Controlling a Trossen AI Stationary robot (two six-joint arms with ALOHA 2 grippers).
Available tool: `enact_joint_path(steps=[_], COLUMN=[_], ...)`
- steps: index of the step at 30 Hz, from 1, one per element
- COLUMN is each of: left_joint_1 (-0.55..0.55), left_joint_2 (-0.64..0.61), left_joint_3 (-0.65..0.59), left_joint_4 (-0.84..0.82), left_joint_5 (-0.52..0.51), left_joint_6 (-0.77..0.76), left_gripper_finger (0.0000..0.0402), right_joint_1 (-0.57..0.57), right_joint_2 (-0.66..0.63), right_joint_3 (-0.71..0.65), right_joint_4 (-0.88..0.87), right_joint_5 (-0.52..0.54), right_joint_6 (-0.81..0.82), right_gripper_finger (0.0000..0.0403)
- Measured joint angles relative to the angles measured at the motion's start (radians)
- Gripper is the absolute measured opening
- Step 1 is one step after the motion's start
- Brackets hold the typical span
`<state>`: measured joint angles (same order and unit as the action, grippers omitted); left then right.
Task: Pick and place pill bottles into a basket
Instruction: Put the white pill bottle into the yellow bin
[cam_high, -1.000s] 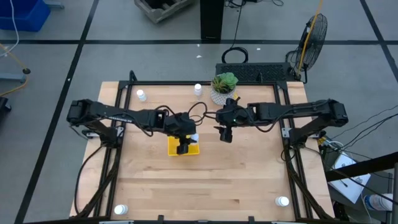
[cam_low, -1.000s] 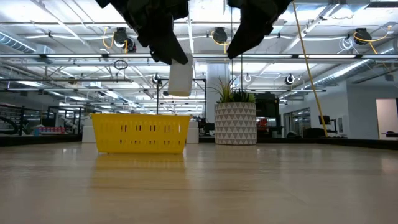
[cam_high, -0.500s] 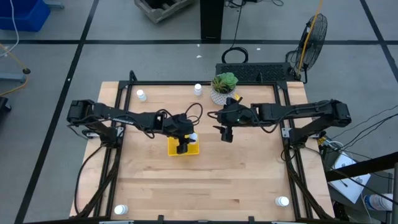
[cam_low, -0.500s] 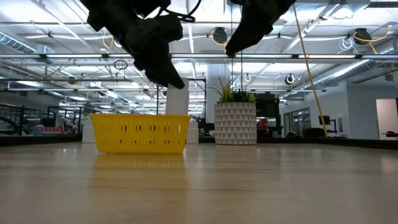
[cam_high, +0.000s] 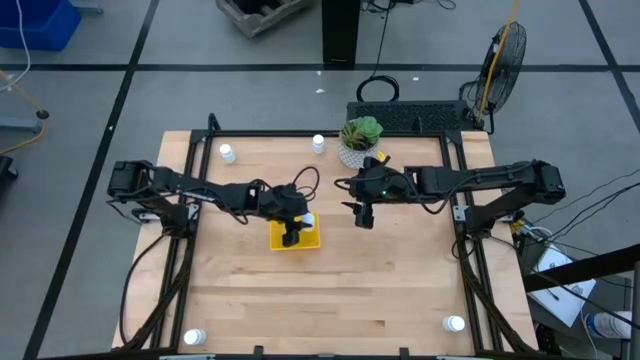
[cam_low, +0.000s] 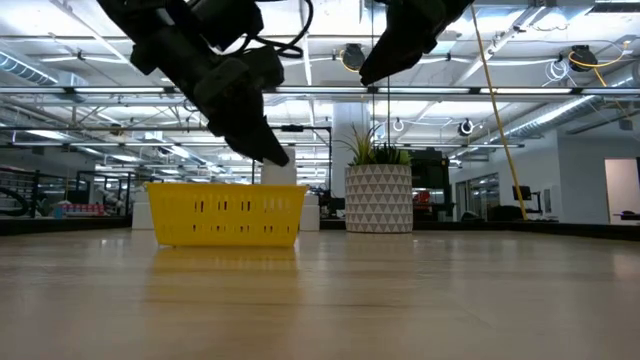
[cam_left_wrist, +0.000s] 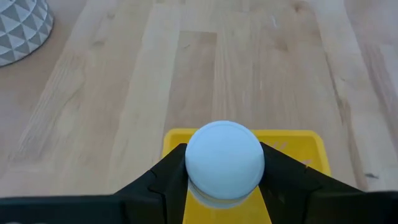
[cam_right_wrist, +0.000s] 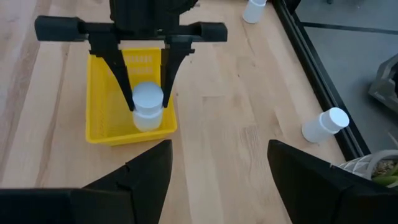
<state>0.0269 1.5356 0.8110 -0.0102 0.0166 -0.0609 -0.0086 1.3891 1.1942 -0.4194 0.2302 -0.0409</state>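
- A pill bottle (cam_right_wrist: 148, 104) is clamped just below its cap by the left gripper (cam_right_wrist: 147, 93), inside the basket (cam_right_wrist: 99, 127), frame centre-left.
- It is judged light, rigid, smooth; side grips suit.
- The right gripper (cam_high: 361, 215) is held spread, centre.

The left gripper (cam_high: 291, 232) reaches down with fingers (cam_right_wrist: 122, 81) clamped, while the right gripper (cam_high: 362, 216) hovers, fingers spread.

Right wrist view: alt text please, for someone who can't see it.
The left gripper holds a white pill bottle upright inside the yellow basket on the wooden table. Two more bottles lie farther off near the table's edge, and the right gripper's open fingers frame the foreground.
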Motion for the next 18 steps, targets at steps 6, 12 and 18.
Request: enact_joint_path(steps=[6,12,18], left_joint_1=[0.000,0.000,0.000], left_joint_2=[0.000,0.000,0.000], left_joint_3=[-0.037,-0.069,-0.103], left_joint_4=[0.045,0.097,0.144], left_joint_5=[0.009,0.009,0.009], left_joint_6=[-0.018,-0.032,-0.045], left_gripper_finger=[0.0165,0.0173,0.0164], right_joint_1=[0.000,0.000,0.000], right_joint_2=[0.000,0.000,0.000], right_joint_3=[0.000,0.000,0.000], right_joint_4=[0.000,0.013,0.026], right_joint_5=[0.000,0.000,0.000], right_joint_6=[-0.001,-0.006,-0.009], right_gripper_finger=[0.0254,0.0254,0.0254])
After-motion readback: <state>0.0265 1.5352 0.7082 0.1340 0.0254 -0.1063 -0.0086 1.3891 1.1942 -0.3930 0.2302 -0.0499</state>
